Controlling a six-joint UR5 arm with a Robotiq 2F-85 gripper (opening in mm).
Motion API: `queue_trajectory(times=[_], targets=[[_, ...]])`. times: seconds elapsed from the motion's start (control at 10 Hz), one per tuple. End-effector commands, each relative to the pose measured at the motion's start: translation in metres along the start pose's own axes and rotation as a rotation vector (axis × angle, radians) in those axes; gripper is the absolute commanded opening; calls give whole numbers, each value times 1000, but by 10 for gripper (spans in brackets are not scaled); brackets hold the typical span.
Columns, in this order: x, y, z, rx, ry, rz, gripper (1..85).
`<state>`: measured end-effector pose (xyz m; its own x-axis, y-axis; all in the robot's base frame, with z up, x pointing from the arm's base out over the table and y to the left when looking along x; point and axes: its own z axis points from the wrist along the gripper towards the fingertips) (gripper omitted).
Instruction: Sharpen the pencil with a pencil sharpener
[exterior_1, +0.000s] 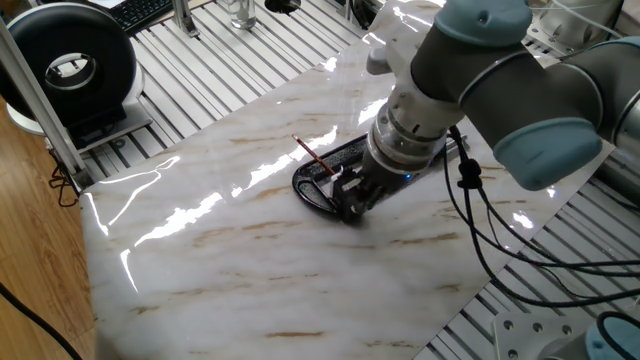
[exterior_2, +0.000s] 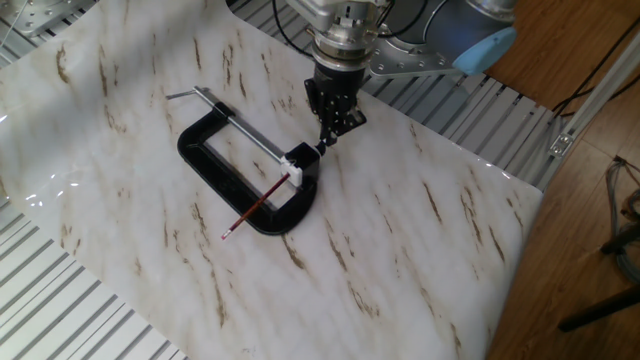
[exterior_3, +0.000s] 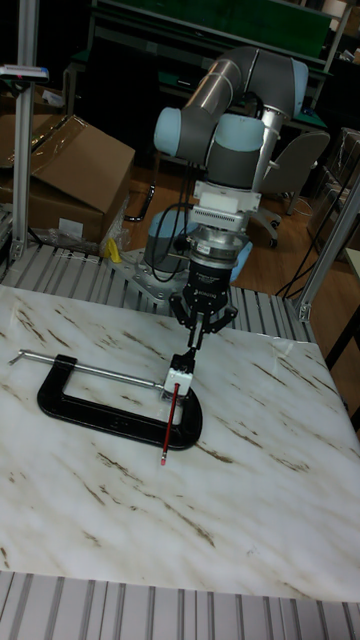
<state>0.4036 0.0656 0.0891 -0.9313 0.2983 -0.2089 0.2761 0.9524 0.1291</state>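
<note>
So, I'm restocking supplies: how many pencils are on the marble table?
1. The pencil lies across the curved end of the black clamp, its far end in the white-topped holder just below the gripper. None other shows.

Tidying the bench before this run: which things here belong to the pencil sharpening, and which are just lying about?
Job: thin reddish-brown pencil; small pale-faced sharpener block; large black C-shaped clamp beneath them; robot's fingers.
Lying about: round black fan; black keyboard; brown cardboard box.

Marble-look table top (exterior_2: 420, 250); black C-clamp (exterior_2: 215, 172) lies flat on it, nr centre.
</note>
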Motion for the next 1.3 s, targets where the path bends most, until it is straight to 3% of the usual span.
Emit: queue_trajectory(times=[0.0,0.9,1.2], targets=[[-3,8,3,-18,-6,20,13],[-11,41,46,33,-59,19,10],[-8,31,57,45,-48,-1,10]])
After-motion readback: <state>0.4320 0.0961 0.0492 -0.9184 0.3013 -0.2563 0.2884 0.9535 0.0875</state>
